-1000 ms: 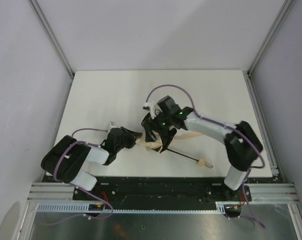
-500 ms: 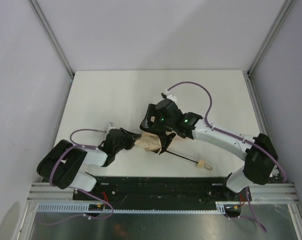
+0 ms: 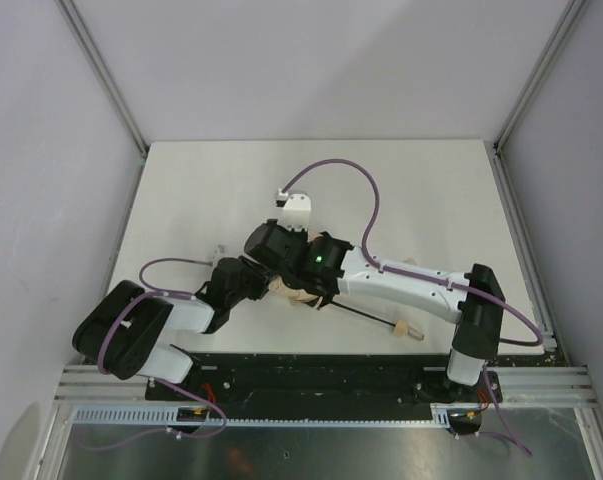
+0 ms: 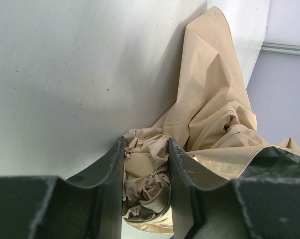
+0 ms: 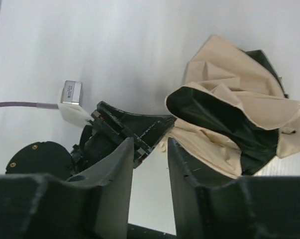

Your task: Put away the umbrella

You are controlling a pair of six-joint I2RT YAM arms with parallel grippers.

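I have one umbrella lying on the surface, near its front edge and between my two end effectors. Its tan canopy is collapsed but loose and crumpled, not wrapped. Its single black shaft runs out to one knob handle. The left end effector is pinching a bunch of the fabric. The right end effector hovers beside the canopy, narrowly parted and empty. I judge the job partway done: gathering the canopy and shortening the shaft remain.

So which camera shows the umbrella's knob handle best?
Top external: only there the knob handle shows, at the shaft's end. Both wrist views catch just crumpled tan canopy.
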